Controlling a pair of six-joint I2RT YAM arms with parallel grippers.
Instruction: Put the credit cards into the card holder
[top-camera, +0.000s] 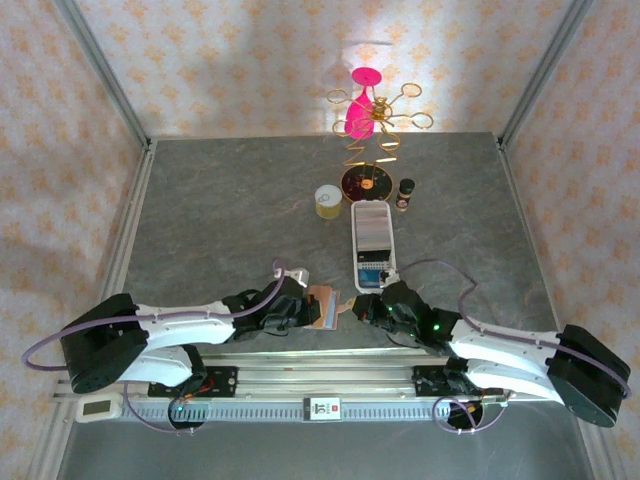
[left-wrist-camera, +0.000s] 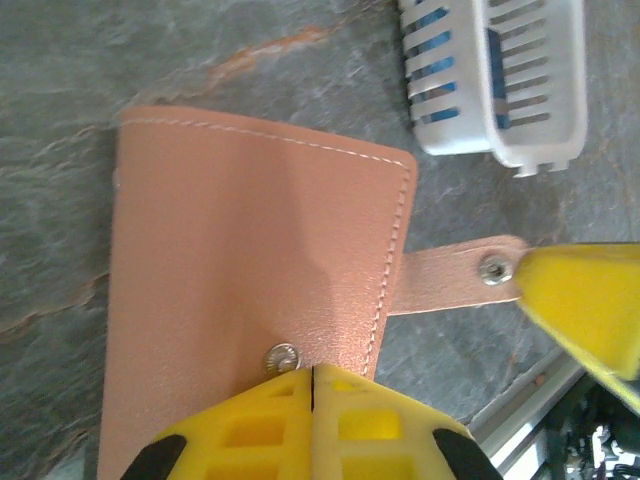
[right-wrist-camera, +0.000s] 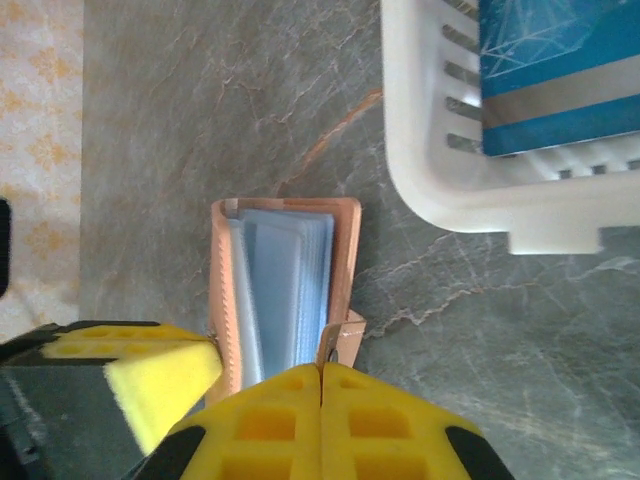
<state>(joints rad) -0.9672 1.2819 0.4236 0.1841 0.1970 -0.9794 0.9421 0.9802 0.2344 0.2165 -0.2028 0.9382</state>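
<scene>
Right gripper (right-wrist-camera: 320, 400) closed tight, closing tab (left-wrist-camera: 450, 275) of card holder (right-wrist-camera: 285, 280) pinched. Holder partly open at lower centre, clear sleeves exposed. Left gripper (left-wrist-camera: 315, 410) fully closed, tips pressed against outer cover, nothing seen between jaws. Both arms kept low, angled inward. Credit cards (right-wrist-camera: 560, 70) laid in white tray (right-wrist-camera: 440, 200), upper right, near holder. Yellow can (top-camera: 327, 201) and small bottle (top-camera: 405, 193) set beyond tray. Open table (top-camera: 220, 220) left at upper left.
</scene>
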